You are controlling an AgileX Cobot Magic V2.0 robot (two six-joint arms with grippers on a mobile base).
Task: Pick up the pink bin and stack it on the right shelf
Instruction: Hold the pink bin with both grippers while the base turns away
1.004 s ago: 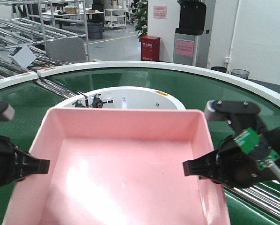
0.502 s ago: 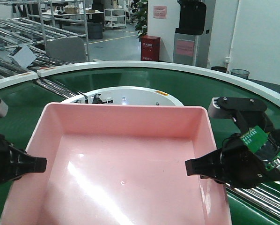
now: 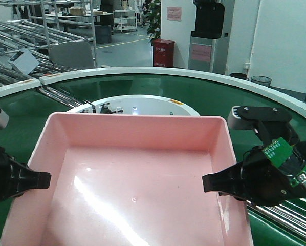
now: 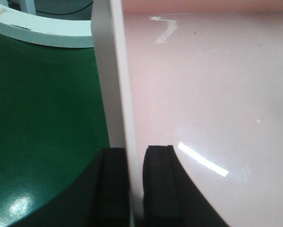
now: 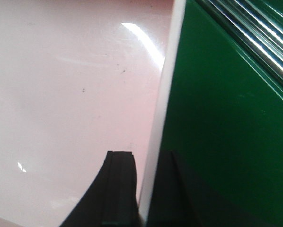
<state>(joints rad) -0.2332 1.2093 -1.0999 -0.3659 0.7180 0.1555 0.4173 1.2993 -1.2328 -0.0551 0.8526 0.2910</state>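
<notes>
The pink bin [image 3: 137,174] fills the lower middle of the front view, held up over the green belt, and it is empty. My left gripper [image 3: 40,179] is shut on its left wall, one finger inside and one outside the rim [image 4: 136,153]. On the opposite wall my right gripper [image 3: 212,183] is shut the same way, clamping the thin rim [image 5: 148,158]. The bin's glossy pink floor shows in both wrist views [image 4: 203,85] [image 5: 75,71]. The right shelf is out of view.
A green curved conveyor belt [image 3: 219,95] rings a white centre hub [image 3: 137,102] beyond the bin. Steel rollers [image 3: 286,215] run under my right arm. Roller racks [image 3: 20,36] stand at the back left, and a red box [image 3: 164,52] by the far wall.
Earlier the bin's far rim rose a little, with both grippers still clamped. Almost nothing moved in the last half second.
</notes>
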